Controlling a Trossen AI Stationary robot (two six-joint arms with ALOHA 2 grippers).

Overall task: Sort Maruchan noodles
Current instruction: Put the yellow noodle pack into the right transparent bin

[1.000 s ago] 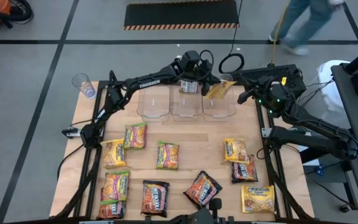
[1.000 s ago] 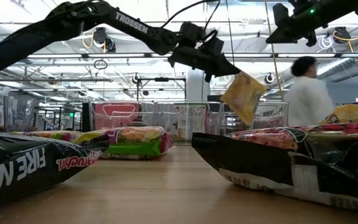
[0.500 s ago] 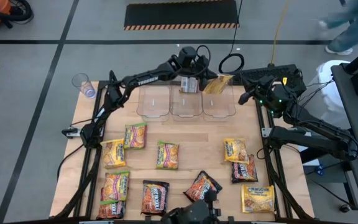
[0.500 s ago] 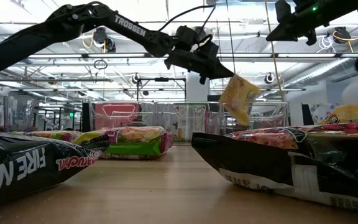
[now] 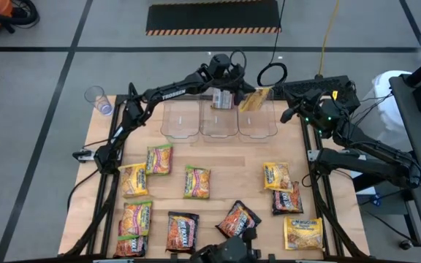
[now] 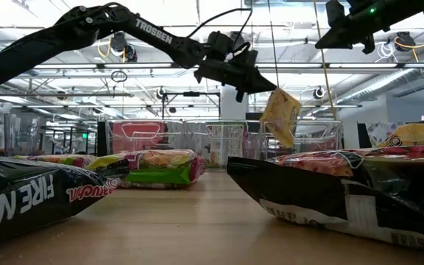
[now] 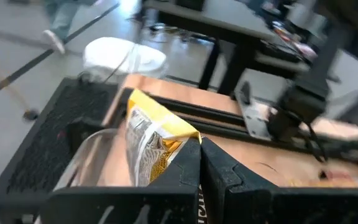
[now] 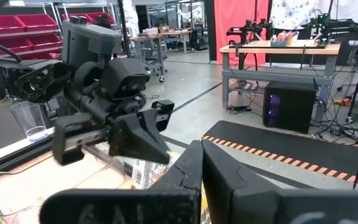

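My left gripper (image 5: 244, 93) hangs over the far edge of the table, shut on a yellow Maruchan noodle packet (image 5: 256, 98). The packet (image 6: 280, 116) dangles above the rightmost of three clear bins (image 5: 257, 123). Several more packets lie flat on the wooden table: yellow ones (image 5: 278, 176), green-edged ones (image 5: 159, 158) and dark ones (image 5: 237, 221). My right gripper (image 8: 202, 155) is shut on nothing; it waits high at the far right (image 5: 289, 112), pointing at the left arm. My left gripper pinches the yellow packet by one upper corner (image 7: 186, 140) between its two fingers. The fingers (image 6: 260, 81) reach out nearly level, tipped slightly down, from the table's left. The packet hangs below them (image 6: 274, 94), tilted and clear of the bin.
The left bin (image 5: 180, 121) and middle bin (image 5: 218, 121) stand beside the right one along the far edge. A clear cup (image 5: 97, 98) sits off the table's far left corner. Bare wood (image 5: 236, 164) lies between the bins and the packets.
My left gripper has shifted a little toward the far edge and rolled slightly. The packet in it has swung from a slant to hang more upright. A person behind the table has walked off to the right.
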